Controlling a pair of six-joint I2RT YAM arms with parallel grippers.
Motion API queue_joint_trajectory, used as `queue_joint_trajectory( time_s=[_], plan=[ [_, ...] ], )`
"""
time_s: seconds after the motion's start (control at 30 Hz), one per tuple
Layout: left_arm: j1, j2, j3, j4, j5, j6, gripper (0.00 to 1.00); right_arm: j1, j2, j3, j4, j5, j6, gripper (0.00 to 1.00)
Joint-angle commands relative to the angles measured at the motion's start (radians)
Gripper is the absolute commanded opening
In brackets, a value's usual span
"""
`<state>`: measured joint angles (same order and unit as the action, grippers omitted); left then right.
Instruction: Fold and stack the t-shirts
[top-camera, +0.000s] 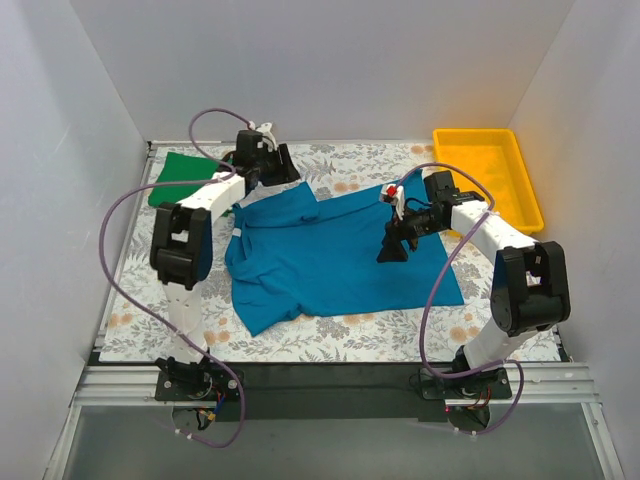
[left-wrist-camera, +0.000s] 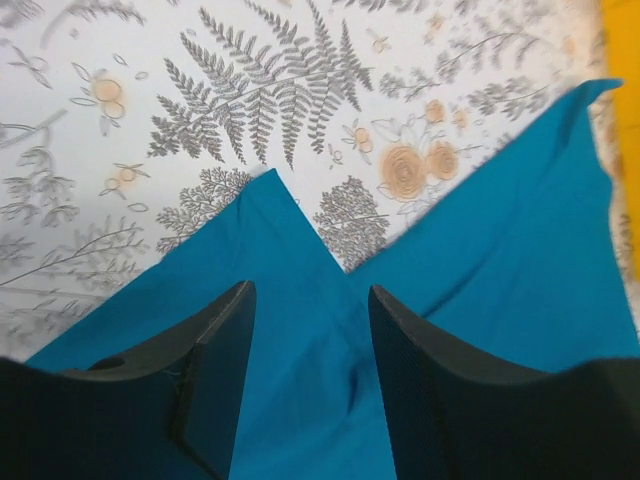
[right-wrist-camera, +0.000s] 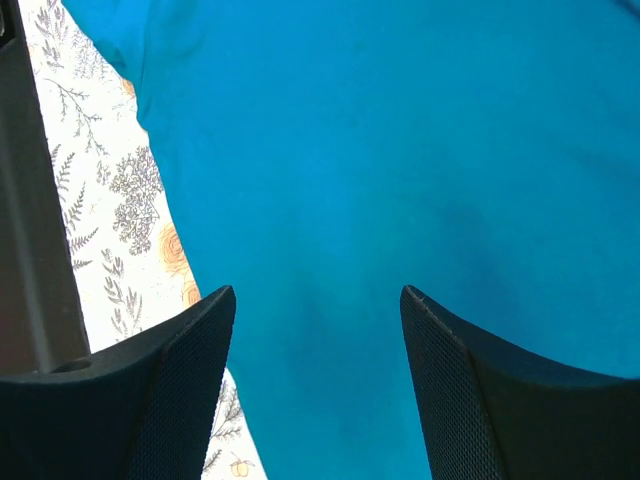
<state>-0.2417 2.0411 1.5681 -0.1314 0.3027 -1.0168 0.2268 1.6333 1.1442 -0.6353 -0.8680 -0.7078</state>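
Observation:
A teal-blue t-shirt (top-camera: 330, 255) lies spread and rumpled across the middle of the table. A green t-shirt (top-camera: 182, 176) lies folded at the far left. My left gripper (top-camera: 281, 167) hovers over the teal shirt's far left corner. In the left wrist view it (left-wrist-camera: 310, 300) stands open, with the teal cloth (left-wrist-camera: 300, 260) below and its pointed corner just ahead. My right gripper (top-camera: 392, 248) is over the shirt's right half. In the right wrist view it (right-wrist-camera: 318, 300) is open above flat teal cloth (right-wrist-camera: 380, 150), with nothing between its fingers.
A yellow plastic tray (top-camera: 520, 180) stands at the back right, its edge also showing in the left wrist view (left-wrist-camera: 622, 100). A floral-patterned cover (top-camera: 340, 335) lies on the table. White walls close in on three sides.

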Motion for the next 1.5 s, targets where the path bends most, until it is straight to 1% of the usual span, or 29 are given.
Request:
queue_joint_trajectory(
  time_s=[0.0,0.17,0.2,0.33,0.47,0.53,0.57,0.6,0.7,0.8,0.87,0.97,1.0,1.1,1.13,1.23,1.33,1.47],
  plan=[
    [-0.024,0.109,0.163,-0.091,-0.060,0.014,0.47,-0.044,-0.047,-0.018,0.035,-0.060,0.027,0.73],
    [-0.050,0.275,0.326,-0.183,-0.115,0.055,0.47,-0.092,-0.035,-0.034,0.036,-0.091,0.027,0.73],
    [-0.056,0.290,0.348,-0.194,-0.146,0.063,0.47,-0.095,-0.032,-0.034,0.036,-0.091,0.027,0.73],
    [-0.070,0.350,0.423,-0.229,-0.191,0.095,0.47,-0.099,-0.026,-0.034,0.033,-0.100,0.027,0.73],
    [-0.083,0.386,0.435,-0.250,-0.212,0.124,0.44,-0.104,-0.023,-0.035,0.032,-0.104,0.021,0.73],
    [-0.090,0.392,0.435,-0.264,-0.209,0.148,0.40,-0.113,-0.023,-0.035,0.031,-0.111,0.019,0.73],
    [-0.097,0.396,0.434,-0.267,-0.205,0.155,0.34,-0.115,-0.021,-0.035,0.031,-0.111,0.021,0.73],
    [-0.102,0.396,0.431,-0.272,-0.195,0.161,0.32,-0.118,-0.021,-0.035,0.031,-0.114,0.021,0.73],
    [-0.111,0.386,0.406,-0.275,-0.156,0.175,0.31,-0.136,-0.021,-0.035,0.031,-0.124,0.022,0.73],
    [-0.122,0.380,0.397,-0.278,-0.172,0.195,0.30,-0.152,-0.023,-0.035,0.029,-0.128,0.025,0.73],
    [-0.128,0.383,0.398,-0.289,-0.203,0.210,0.17,-0.162,-0.020,-0.034,0.029,-0.132,0.027,0.73],
    [-0.136,0.384,0.400,-0.292,-0.284,0.222,0.00,-0.173,-0.020,-0.035,0.028,-0.138,0.027,0.72],
    [-0.136,0.383,0.402,-0.292,-0.350,0.224,0.00,-0.176,-0.018,-0.035,0.028,-0.140,0.027,0.72],
    [-0.136,0.347,0.406,-0.268,-0.453,0.215,0.00,-0.185,-0.020,-0.038,0.028,-0.146,0.028,0.72],
    [-0.133,0.335,0.409,-0.240,-0.506,0.213,0.00,-0.190,-0.020,-0.037,0.025,-0.149,0.028,0.72],
    [-0.116,0.303,0.443,-0.208,-0.569,0.192,0.00,-0.193,-0.013,-0.038,0.025,-0.147,0.027,0.72],
    [-0.090,0.300,0.490,-0.203,-0.593,0.172,0.00,-0.195,-0.010,-0.038,0.025,-0.146,0.025,0.72],
    [-0.039,0.309,0.503,-0.200,-0.580,0.127,0.00,-0.195,-0.006,-0.038,0.022,-0.140,0.025,0.72]
  ],
)
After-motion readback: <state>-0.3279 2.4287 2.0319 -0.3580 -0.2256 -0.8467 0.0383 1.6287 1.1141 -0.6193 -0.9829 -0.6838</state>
